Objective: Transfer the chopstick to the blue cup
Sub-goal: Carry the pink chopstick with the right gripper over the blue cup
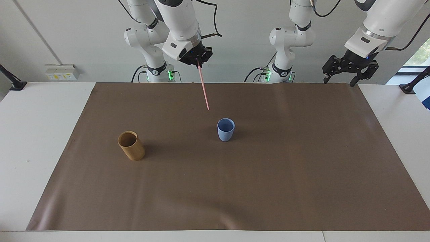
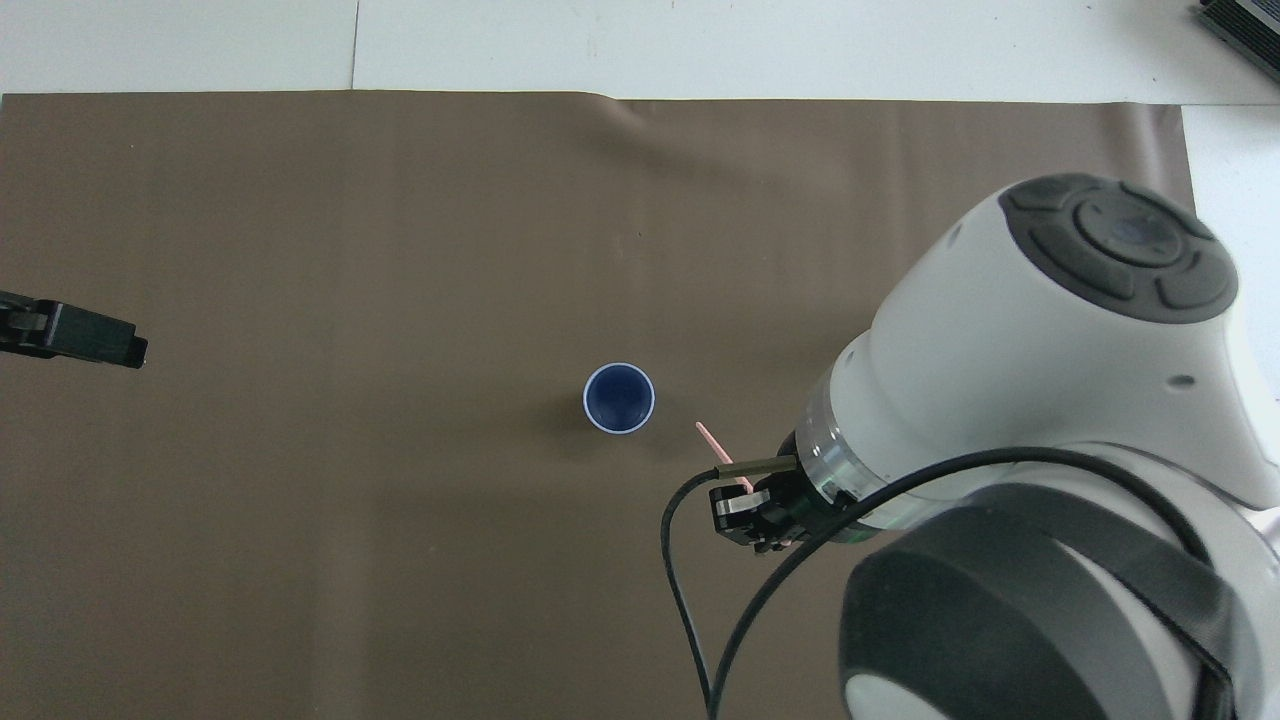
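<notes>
Your right gripper (image 1: 198, 62), upper middle of the frame, has jaws clamped on the thin pale pink chopstick (image 1: 203, 87) above the small light-blue cup (image 1: 225, 129). Left gripper (image 1: 340, 80) waits upper right, jaws apart.

I see a brown mat (image 1: 268, 174) covering a white table (image 1: 40, 134), a pale wall (image 1: 235, 40), and a daylit window (image 1: 418, 53).

Two cups stand on the one brown mat (image 1: 268, 188): one blue cup (image 1: 225, 129) and one tan cup (image 1: 131, 145). There is one pink chopstick (image 1: 203, 88). Two grippers are in view.
</notes>
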You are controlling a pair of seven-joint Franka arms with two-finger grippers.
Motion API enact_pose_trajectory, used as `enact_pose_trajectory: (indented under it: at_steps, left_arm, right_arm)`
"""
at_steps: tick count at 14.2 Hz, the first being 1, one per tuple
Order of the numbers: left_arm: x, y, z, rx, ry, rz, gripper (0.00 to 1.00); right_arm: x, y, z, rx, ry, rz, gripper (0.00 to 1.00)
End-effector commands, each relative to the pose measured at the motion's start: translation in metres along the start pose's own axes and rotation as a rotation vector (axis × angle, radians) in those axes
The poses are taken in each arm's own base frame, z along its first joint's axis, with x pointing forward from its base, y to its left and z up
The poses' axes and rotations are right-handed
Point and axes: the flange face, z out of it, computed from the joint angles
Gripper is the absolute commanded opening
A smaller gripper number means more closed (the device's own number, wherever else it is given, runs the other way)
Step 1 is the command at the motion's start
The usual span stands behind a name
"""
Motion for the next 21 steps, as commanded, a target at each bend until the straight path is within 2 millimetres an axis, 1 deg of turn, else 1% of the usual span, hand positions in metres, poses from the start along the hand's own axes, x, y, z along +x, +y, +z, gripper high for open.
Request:
enact_pose_trajectory:
  at_steps: [1, 5, 6, 8, 10, 13, 15, 17, 19, 21]
  left_arm:
    - [-0.007, -0.003, -0.004, 0.010, -0.009, 0.001, 1.00]
    - [-0.007, -0.003, -0.004, 0.010, -0.007, 0.001, 1.00]
    - [-0.007, -0.003, -0.004, 0.010, -0.007, 0.002, 1.00]
    - [-0.007, -0.003, -0.004, 0.010, -0.007, 0.001, 1.00]
    - [-0.007, -0.003, -0.004, 0.010, -0.007, 0.001, 1.00]
    - [-0.007, -0.003, -0.004, 0.010, -0.007, 0.001, 1.00]
    - [-0.007, -0.003, -0.004, 0.010, -0.007, 0.001, 1.00]
    - [-0.007, -0.003, -0.004, 0.010, -0.007, 0.001, 1.00]
    - [-0.007, -0.003, -0.004, 0.010, -0.009, 0.001, 1.00]
    - [-0.007, -0.003, -0.004, 0.010, -0.009, 0.001, 1.00]
  right_arm:
    - [0.022, -0.008, 0.006, 0.136, -0.038, 0.205, 0.00]
    - [0.066, -0.013, 0.020, 0.292, -0.090, 0.465, 0.00]
    - [0.073, -0.014, 0.023, 0.306, -0.090, 0.502, 0.00]
    - [0.081, -0.014, 0.029, 0.330, -0.115, 0.561, 0.00]
    - [0.086, -0.014, 0.031, 0.336, -0.120, 0.604, 0.00]
    - [0.080, -0.016, 0.051, 0.328, -0.176, 0.642, 0.00]
    - [0.080, -0.015, 0.050, 0.349, -0.195, 0.648, 0.00]
    - [0.089, -0.017, 0.054, 0.387, -0.195, 0.663, 0.00]
    - [0.099, -0.014, 0.060, 0.409, -0.179, 0.686, 0.00]
    - [0.111, -0.019, 0.076, 0.419, -0.186, 0.700, 0.00]
